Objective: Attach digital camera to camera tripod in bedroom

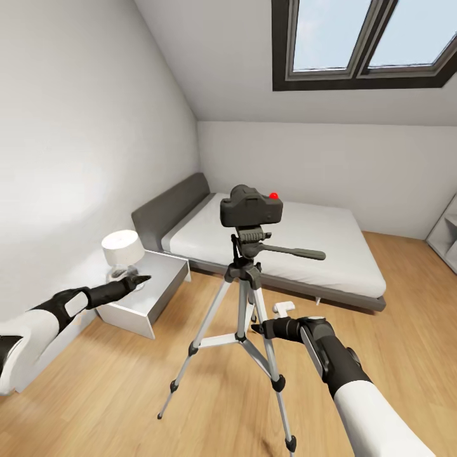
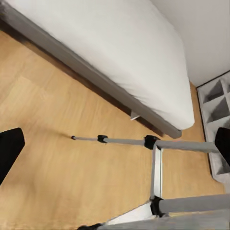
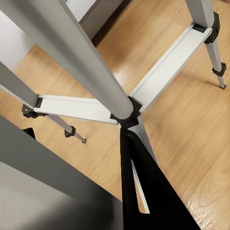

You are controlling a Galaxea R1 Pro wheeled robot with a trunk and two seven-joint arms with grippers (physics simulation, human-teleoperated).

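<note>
The black digital camera (image 1: 251,208), with a red dot on top, sits on the black head of the camera tripod (image 1: 244,289). The tripod stands on the wood floor in front of the bed, its handle pointing right. Its silver legs and centre brace fill the right wrist view (image 3: 125,112) and cross the left wrist view (image 2: 155,165). My right gripper (image 1: 256,329) is low beside the tripod's right leg, fingers (image 3: 143,191) apart with the leg between them. My left gripper (image 1: 139,279) hangs far to the left over the nightstand, its fingers (image 2: 9,148) spread wide.
A grey-framed white bed (image 1: 285,247) lies behind the tripod under the sloped ceiling and skylight (image 1: 365,41). A grey nightstand (image 1: 143,298) with a white lamp (image 1: 122,251) stands at the left wall. A white shelf unit (image 1: 446,235) is at the right.
</note>
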